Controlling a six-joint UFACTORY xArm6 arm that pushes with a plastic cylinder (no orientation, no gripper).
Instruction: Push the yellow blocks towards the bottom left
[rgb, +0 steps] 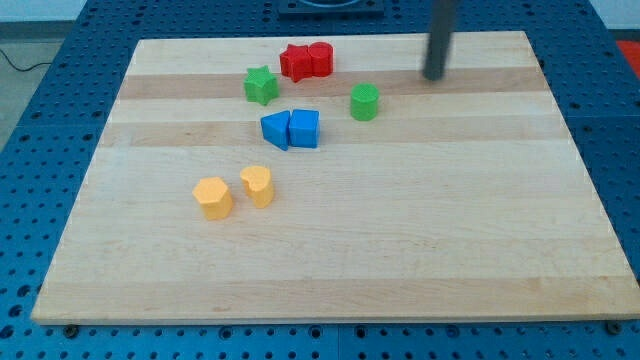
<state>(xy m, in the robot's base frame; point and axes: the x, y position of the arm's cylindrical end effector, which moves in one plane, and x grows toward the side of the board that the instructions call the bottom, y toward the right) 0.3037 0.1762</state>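
Two yellow blocks lie left of the board's middle: a hexagonal yellow block (212, 197) and, just to its right, a rounded yellow block (257, 186). They sit close together with a small gap between them. My tip (434, 77) is the lower end of the dark rod near the view's top right. It is far up and to the right of both yellow blocks and touches no block.
Two red blocks (305, 61) sit together near the top edge. A green star block (260, 85) and a green cylinder (365, 102) lie below them. Two blue blocks (291, 129) touch at the middle. The wooden board (400, 250) rests on a blue pegboard.
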